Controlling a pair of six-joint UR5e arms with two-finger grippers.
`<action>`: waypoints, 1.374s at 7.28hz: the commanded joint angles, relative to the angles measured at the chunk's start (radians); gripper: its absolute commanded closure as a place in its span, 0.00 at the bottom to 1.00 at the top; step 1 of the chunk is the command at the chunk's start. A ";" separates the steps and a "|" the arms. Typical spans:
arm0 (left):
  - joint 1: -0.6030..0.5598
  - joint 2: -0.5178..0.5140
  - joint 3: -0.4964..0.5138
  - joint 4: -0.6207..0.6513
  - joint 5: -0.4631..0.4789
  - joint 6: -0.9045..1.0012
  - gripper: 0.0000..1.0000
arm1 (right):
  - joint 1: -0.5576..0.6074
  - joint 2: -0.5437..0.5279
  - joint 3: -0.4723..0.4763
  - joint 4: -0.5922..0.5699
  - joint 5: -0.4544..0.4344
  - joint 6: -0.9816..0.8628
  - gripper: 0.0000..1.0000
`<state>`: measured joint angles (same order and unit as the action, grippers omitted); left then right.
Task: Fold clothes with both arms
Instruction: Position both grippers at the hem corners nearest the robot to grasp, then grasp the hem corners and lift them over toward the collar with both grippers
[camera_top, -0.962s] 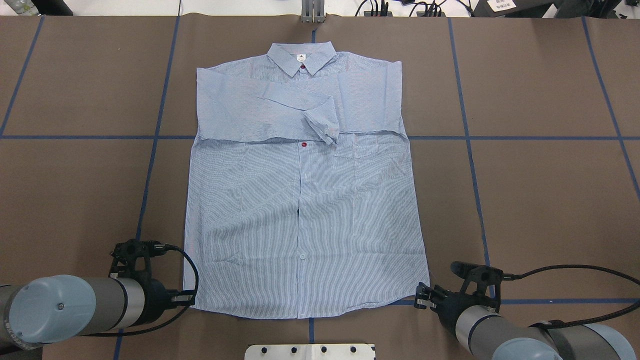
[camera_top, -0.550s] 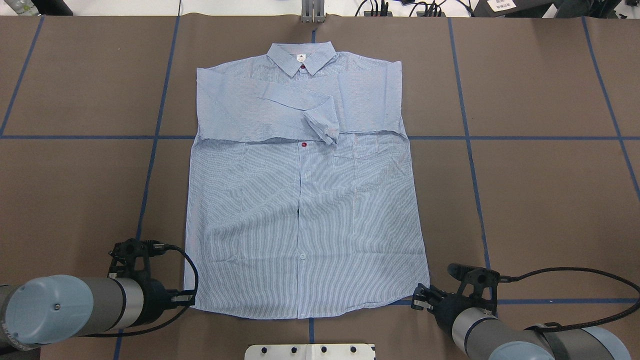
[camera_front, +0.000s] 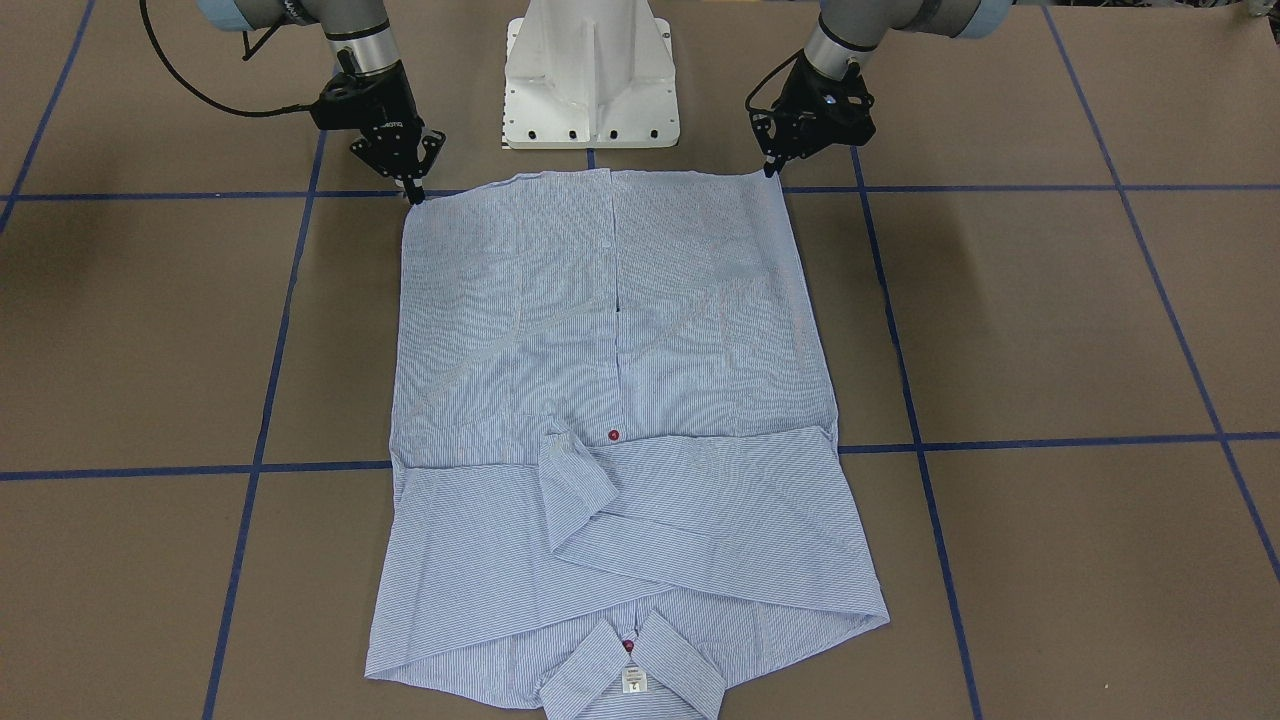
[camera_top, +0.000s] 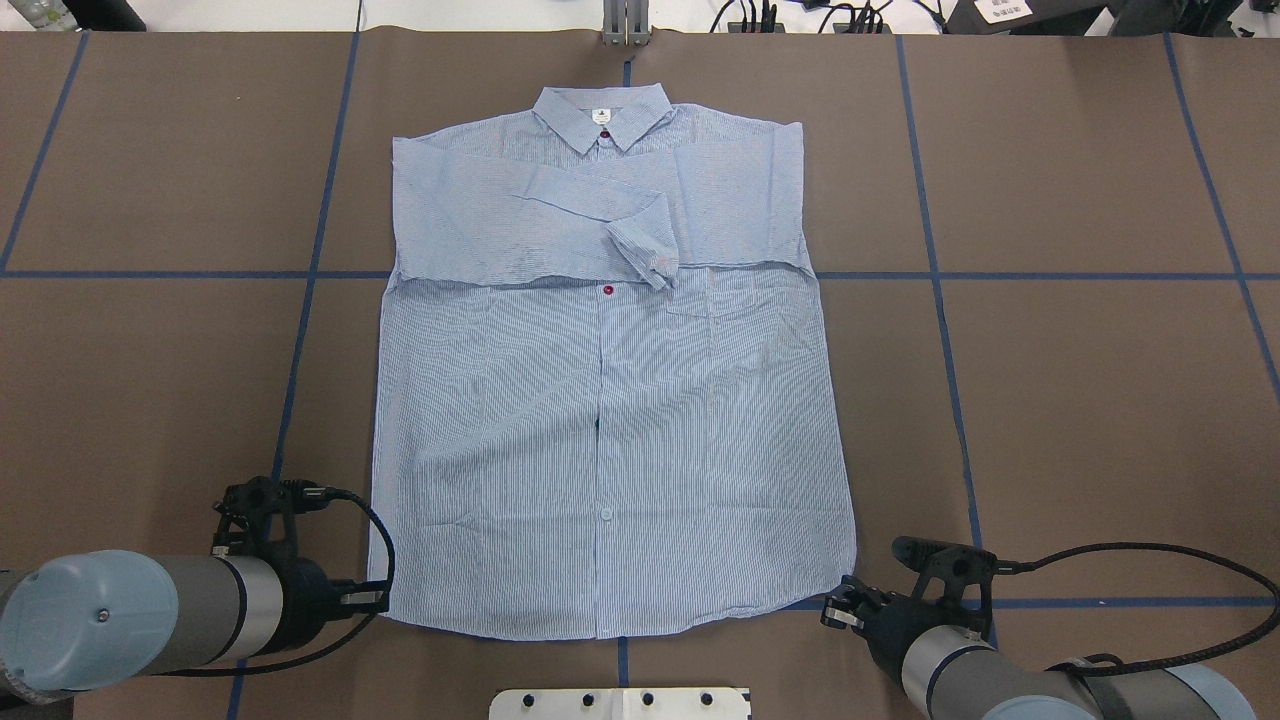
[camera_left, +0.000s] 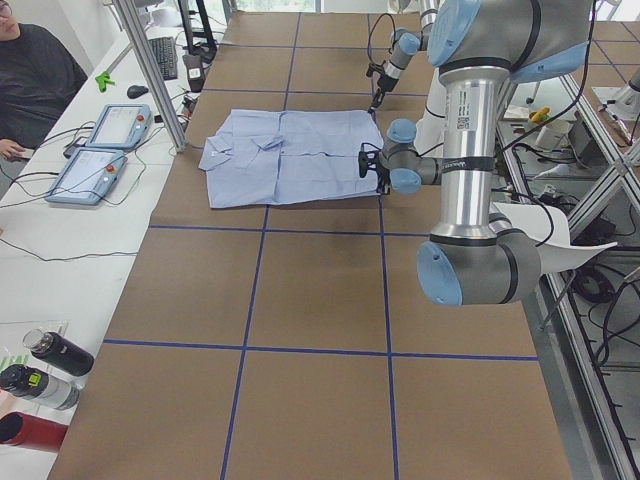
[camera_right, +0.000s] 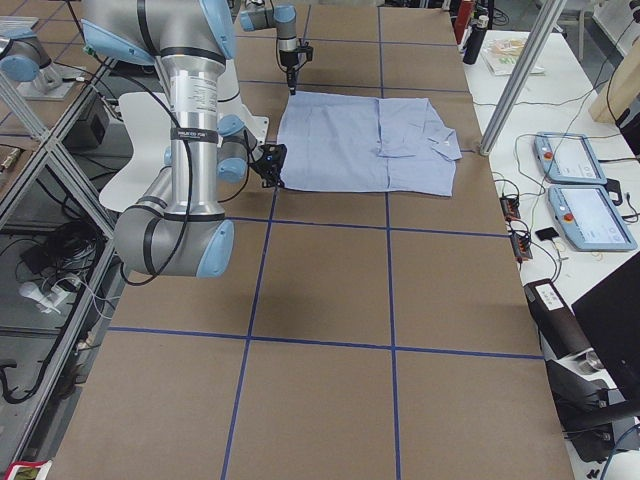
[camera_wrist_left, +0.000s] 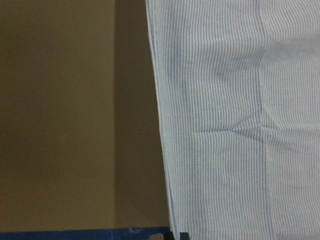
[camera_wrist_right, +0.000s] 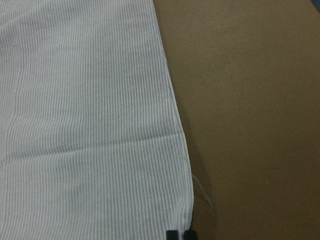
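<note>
Subject: one striped shirt (camera_top: 610, 400), lying flat and face-up on the brown table (camera_top: 1100, 400), roughly centred. The collar (camera_top: 603, 115) is at the far edge from the robot, the hem at the near edge. Both sleeves (camera_top: 560, 215) are laid across the chest, one cuff overlapping the button placket, so the garment forms a plain rectangle. Judgement: the sleeve stage is done and the lengthwise fold comes next.

Right gripper (camera_front: 413, 193): positioned at the hem corner on its own side. In the wrist view the fingertips (camera_wrist_right: 172, 234) sit nearly together with the hem edge running in between them. Assessed as clenched on the corner cloth.

Left gripper (camera_front: 768, 172): at the opposite hem corner, fingers narrowed to a point on the fabric edge. Its wrist view shows only a sliver of the tips, so the pinch on the cloth is probable rather than confirmed.

Reason for placement: holding both near corners lets the arms carry the hem evenly toward the collar.

Risk: an uneven lift would skew the fold or disturb the sleeves.
</note>
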<state>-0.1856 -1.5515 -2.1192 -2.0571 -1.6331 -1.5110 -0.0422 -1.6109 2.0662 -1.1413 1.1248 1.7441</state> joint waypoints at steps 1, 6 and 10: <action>0.000 0.001 -0.024 0.000 -0.004 0.000 1.00 | 0.001 -0.003 0.037 -0.003 0.003 -0.003 1.00; 0.001 -0.007 -0.454 0.311 -0.192 -0.069 1.00 | 0.019 -0.006 0.663 -0.558 0.275 -0.002 1.00; -0.065 -0.047 -0.322 0.318 -0.185 -0.052 1.00 | 0.273 0.198 0.474 -0.615 0.360 -0.122 1.00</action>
<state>-0.2099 -1.5733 -2.5125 -1.7397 -1.8252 -1.5732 0.1419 -1.5259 2.6533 -1.7476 1.4791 1.6932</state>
